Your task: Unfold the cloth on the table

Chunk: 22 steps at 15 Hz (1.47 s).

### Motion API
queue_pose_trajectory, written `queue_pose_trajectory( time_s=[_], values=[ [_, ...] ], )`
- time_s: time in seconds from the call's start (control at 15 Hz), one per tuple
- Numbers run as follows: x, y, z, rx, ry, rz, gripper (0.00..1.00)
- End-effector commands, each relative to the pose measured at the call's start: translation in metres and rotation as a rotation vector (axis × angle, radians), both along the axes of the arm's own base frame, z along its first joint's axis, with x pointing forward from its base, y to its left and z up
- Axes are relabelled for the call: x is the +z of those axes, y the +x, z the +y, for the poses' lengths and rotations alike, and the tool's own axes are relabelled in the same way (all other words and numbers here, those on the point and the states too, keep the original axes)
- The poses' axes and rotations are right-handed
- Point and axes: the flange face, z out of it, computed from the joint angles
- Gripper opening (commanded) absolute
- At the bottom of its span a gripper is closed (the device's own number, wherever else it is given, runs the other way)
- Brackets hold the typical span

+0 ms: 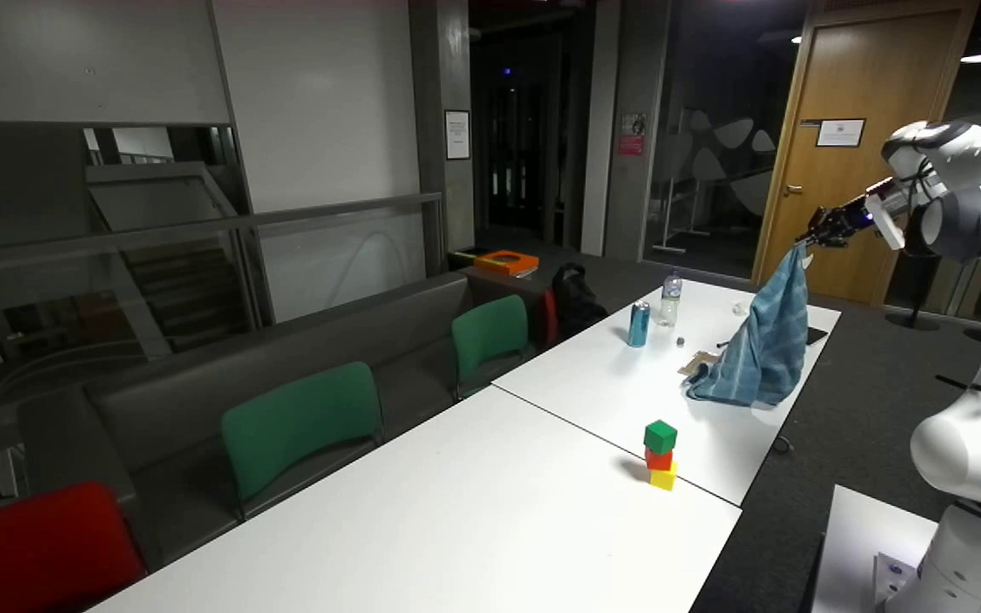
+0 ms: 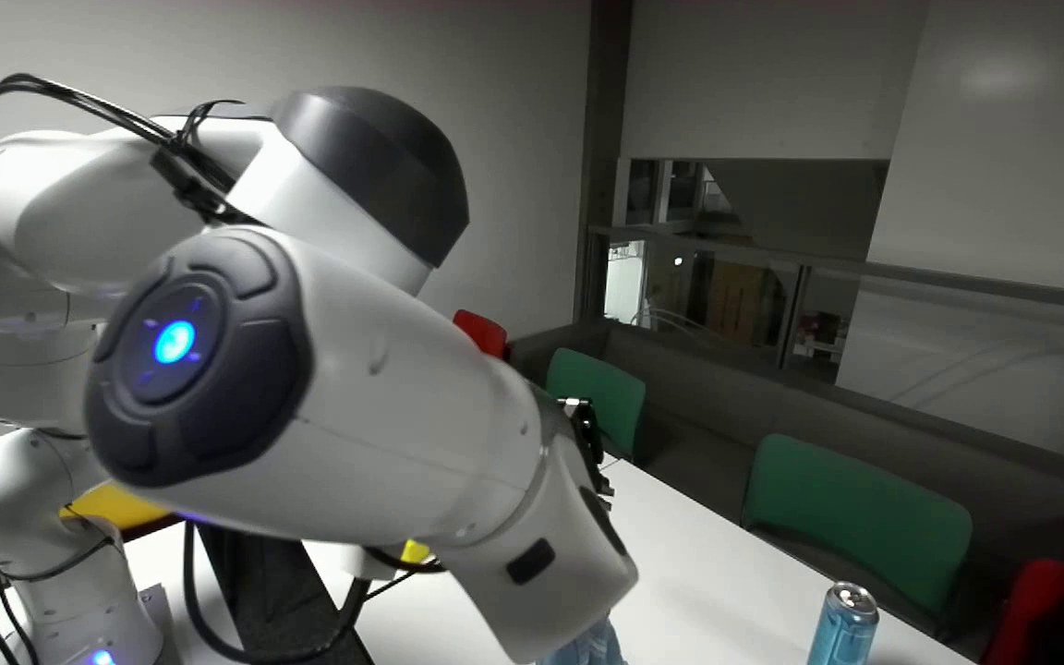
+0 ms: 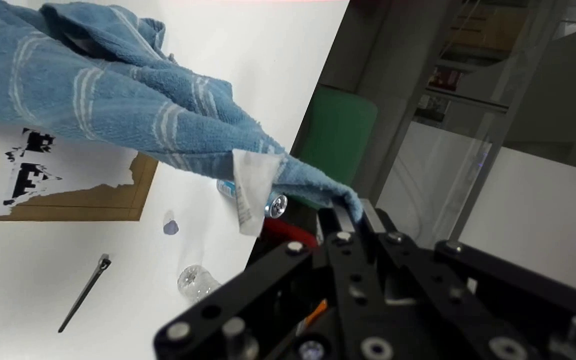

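your gripper (image 3: 355, 217) pinches one end of the striped blue cloth (image 1: 767, 332), holding it up in a slanting drape, its lower folds lying on the white surface (image 1: 610, 383) near a piece of cardboard (image 3: 93, 211). a white label (image 3: 253, 187) hangs from the fabric. a blue can (image 1: 639, 325) and a clear bottle (image 1: 669, 306) stand upright nearby; in an exterior view, stacked green, red and yellow blocks (image 1: 659, 460) stand apart.

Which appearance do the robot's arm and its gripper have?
The arm is white and rounded, with dark grey joint caps, black cables and a blue light inside a round dark button pad. The gripper is black, with straight bars and silvery screw heads.
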Motion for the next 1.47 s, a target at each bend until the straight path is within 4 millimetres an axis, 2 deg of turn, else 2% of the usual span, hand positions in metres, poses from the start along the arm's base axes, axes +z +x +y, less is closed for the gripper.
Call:
queue_pose_trajectory(
  time_s=[0.0,0.2,0.27,0.33,0.6,0.67,0.87,1.07,1.4],
  values=[
    [0.018,-0.039,0.012,-0.054,-0.022,-0.083,0.02],
    [0.023,-0.043,0.016,-0.067,-0.017,-0.078,0.02],
    [0.017,-0.041,0.004,-0.056,-0.010,-0.044,0.02],
    [0.018,-0.043,0.004,-0.057,-0.011,-0.042,0.07],
    [0.011,-0.040,0.002,-0.054,-0.002,-0.036,0.07],
    [0.010,-0.040,0.002,-0.054,0.000,-0.035,0.02],
    [-0.004,-0.030,0.000,-0.037,0.037,-0.036,0.02],
    [-0.017,-0.013,0.004,-0.017,0.067,-0.019,0.02],
    [-0.026,0.043,0.038,0.080,0.049,0.040,0.02]
  ],
)
